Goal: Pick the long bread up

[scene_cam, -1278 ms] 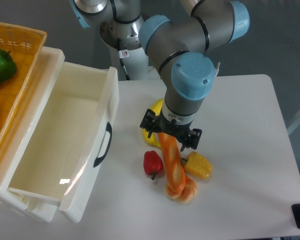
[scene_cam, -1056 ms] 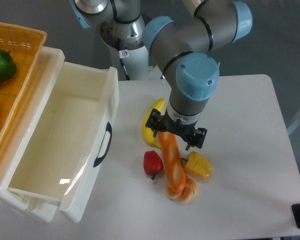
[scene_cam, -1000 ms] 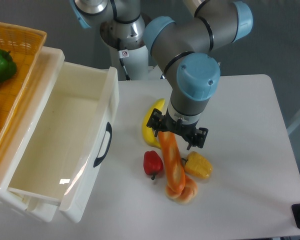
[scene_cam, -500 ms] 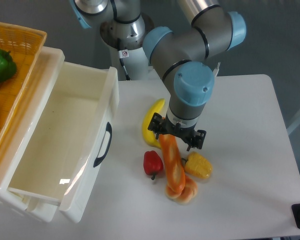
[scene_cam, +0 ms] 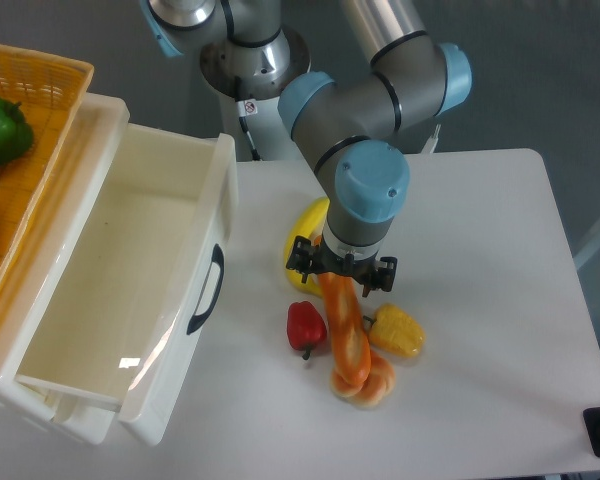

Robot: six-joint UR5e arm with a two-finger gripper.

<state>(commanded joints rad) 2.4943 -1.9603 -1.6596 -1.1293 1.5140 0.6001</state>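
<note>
Long bread [scene_cam: 348, 335] lies on the white desk [scene_cam: 480, 300], right of the red pepper [scene_cam: 305, 326], left of the yellow pepper [scene_cam: 397, 331], its lower end on a bun [scene_cam: 365, 385]. End effector [scene_cam: 340, 275] straddles its upper end, open above it.

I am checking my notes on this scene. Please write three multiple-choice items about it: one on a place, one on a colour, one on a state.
1. Where does the lower end of the long bread lie?
A. on the round bun
B. in the white bin
C. in the orange basket

2. What colour is the small pepper left of the bread?
A. green
B. red
C. blue

3. What is in the white bin?
A. a banana
B. corn
C. nothing visible

Answers: 1 A, its end overlaps the bun. 2 B, the pepper is red. 3 C, only bare white walls and floor show.
</note>
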